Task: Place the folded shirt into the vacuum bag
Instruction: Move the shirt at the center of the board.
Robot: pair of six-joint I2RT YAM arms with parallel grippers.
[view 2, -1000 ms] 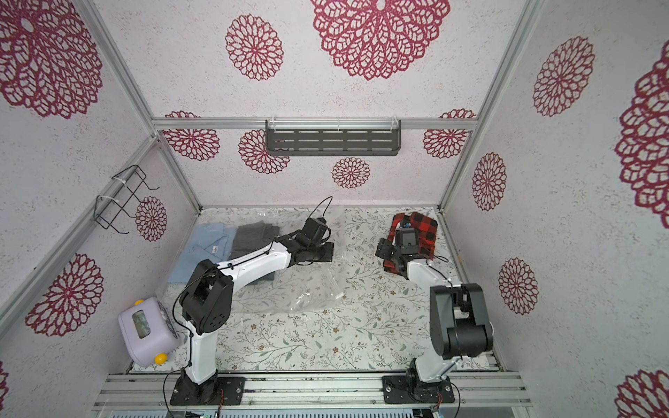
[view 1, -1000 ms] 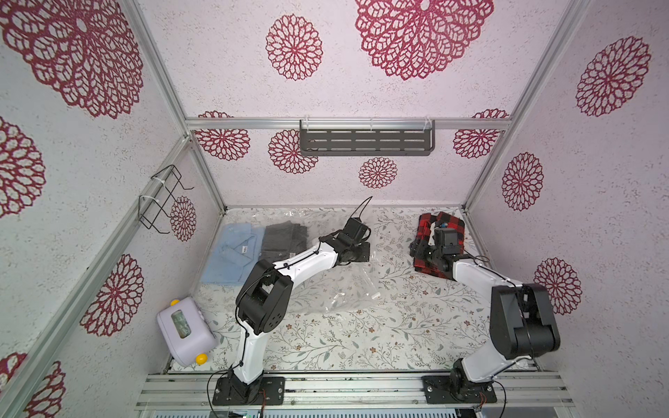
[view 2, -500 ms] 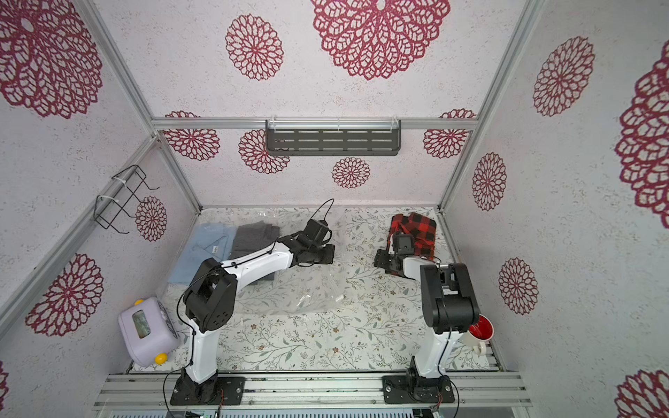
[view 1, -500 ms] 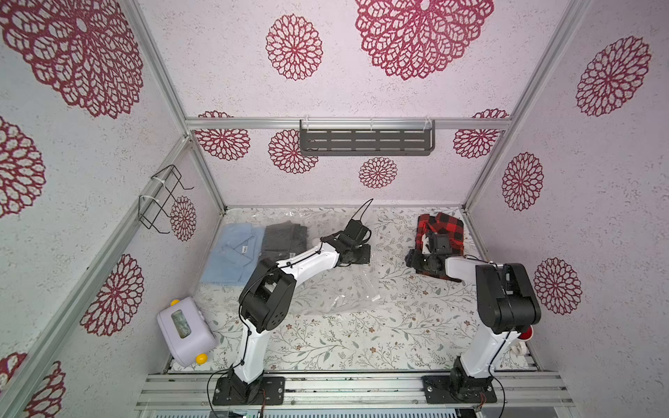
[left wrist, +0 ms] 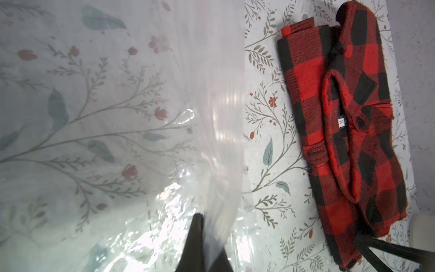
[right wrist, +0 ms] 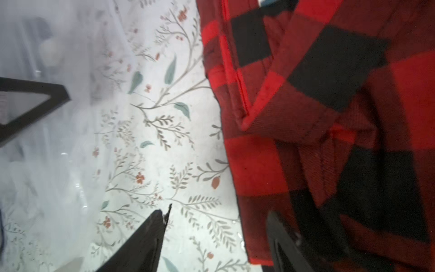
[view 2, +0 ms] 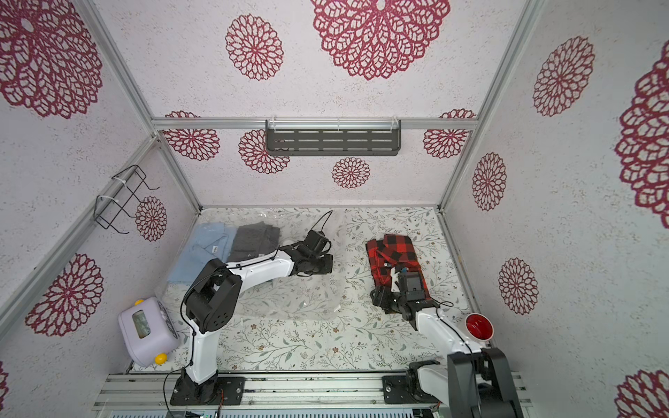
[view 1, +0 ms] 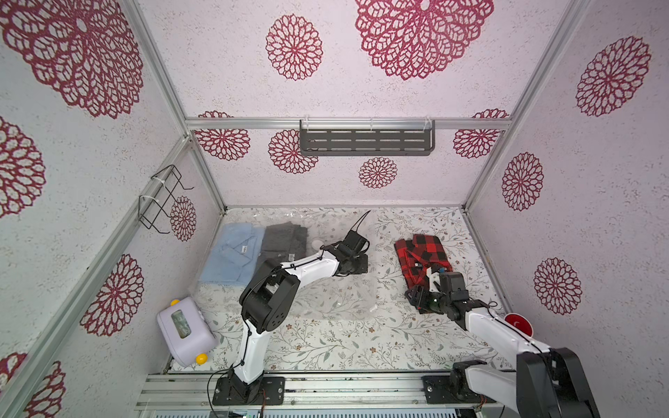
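On the table [view 1: 325, 343] the red-and-black plaid folded shirt [view 1: 423, 253] lies outside the vacuum bag [view 1: 336, 293], just beside its open edge, which the left gripper [view 1: 356, 263] pinches tight, while the right gripper [right wrist: 216, 213] straddles the shirt's near edge, fingers spread wide, nothing clamped.

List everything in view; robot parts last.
clear crinkly plastic vacuum bag: 1, transparent, table's middle and left
round white valve disc: 1, white, on the bag's face
folded light blue shirt: 1, far left, seemingly under the plastic
folded dark grey shirt: 1, beside the blue one
folded red-and-black plaid shirt: 1, table's right, outside the bag
lilac box with yellow knobs: 1, near-left corner
red cup: 1, near-right edge
dark grey slotted shelf: 1, back wall
black wire rack: 1, left wall
left arm: 1, white and black, jaws shut on the bag's edge
right arm: 1, white and black, jaws open at the plaid shirt's near edge
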